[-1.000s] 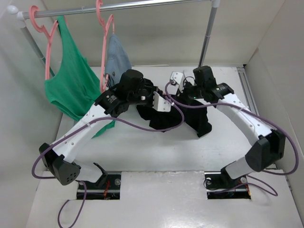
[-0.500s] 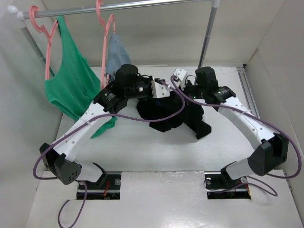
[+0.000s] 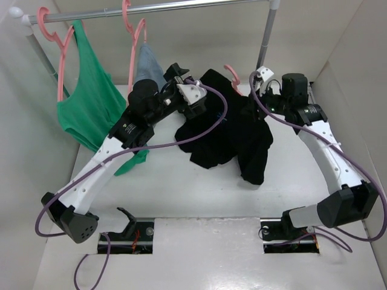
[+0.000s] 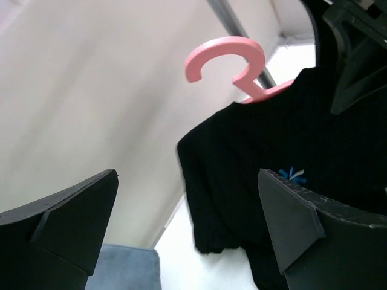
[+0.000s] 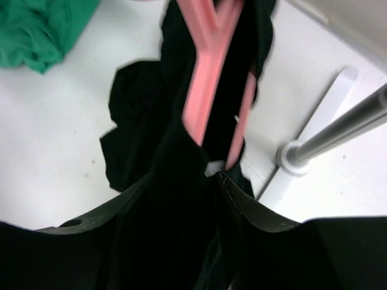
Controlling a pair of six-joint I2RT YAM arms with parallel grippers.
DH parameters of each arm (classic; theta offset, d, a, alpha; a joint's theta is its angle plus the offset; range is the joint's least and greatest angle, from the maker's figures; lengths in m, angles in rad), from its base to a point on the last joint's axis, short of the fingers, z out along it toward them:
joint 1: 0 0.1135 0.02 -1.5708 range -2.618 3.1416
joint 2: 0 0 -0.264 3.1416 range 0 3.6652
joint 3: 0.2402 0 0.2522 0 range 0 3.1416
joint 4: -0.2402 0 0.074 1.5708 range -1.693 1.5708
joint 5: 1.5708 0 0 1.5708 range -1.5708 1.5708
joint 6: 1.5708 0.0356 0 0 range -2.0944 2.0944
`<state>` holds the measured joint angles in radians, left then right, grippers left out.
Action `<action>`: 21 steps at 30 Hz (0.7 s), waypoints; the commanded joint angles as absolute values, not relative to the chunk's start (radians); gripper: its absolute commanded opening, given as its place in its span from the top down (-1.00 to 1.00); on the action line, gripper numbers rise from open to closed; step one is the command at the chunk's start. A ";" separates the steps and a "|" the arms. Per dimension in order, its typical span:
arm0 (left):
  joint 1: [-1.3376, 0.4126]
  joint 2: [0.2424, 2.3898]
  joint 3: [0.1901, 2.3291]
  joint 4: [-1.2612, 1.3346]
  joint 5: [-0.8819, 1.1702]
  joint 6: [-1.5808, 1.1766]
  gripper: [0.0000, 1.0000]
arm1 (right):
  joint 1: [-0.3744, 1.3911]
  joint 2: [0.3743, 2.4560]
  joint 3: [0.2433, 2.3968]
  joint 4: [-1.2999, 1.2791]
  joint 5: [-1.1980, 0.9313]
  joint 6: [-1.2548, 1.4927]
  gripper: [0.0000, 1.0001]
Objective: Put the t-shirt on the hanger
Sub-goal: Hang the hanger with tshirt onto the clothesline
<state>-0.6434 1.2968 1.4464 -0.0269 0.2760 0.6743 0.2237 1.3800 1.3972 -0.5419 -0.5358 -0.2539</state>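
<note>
The black t-shirt hangs off the table, its lower folds spreading onto the white surface. The pink hanger shows its hook above the collar. My right gripper is shut on the bunched cloth just below the hook. In the right wrist view the hanger runs down into the t-shirt between the jaws of the right gripper. My left gripper stands wide open just left of the shirt. The left wrist view shows the left gripper empty, facing the hook and the t-shirt.
A metal rail crosses the back, with an upright pole right behind the hook. On the rail hang a green tank top and a blue-grey garment, each on a pink hanger. White walls close in on both sides.
My left gripper has opened, let go of the t-shirt and risen back toward the rail. My right gripper has closed further and raised the shirt and hanger up and to the right.
</note>
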 commanded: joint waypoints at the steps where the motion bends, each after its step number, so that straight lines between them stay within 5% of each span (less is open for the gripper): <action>1: -0.641 1.218 1.411 0.084 0.207 0.617 -1.00 | 0.229 1.319 1.525 -0.453 -0.607 -0.189 1.00; 21: -0.641 1.104 1.189 -0.035 0.224 0.525 -1.00 | 0.247 1.335 1.917 -0.118 -0.424 -0.008 1.00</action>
<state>-0.6434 1.1572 1.1954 -0.0799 0.2279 0.5465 0.2306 1.3247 1.8690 -0.3237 -0.4667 -0.0338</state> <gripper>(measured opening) 0.997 0.474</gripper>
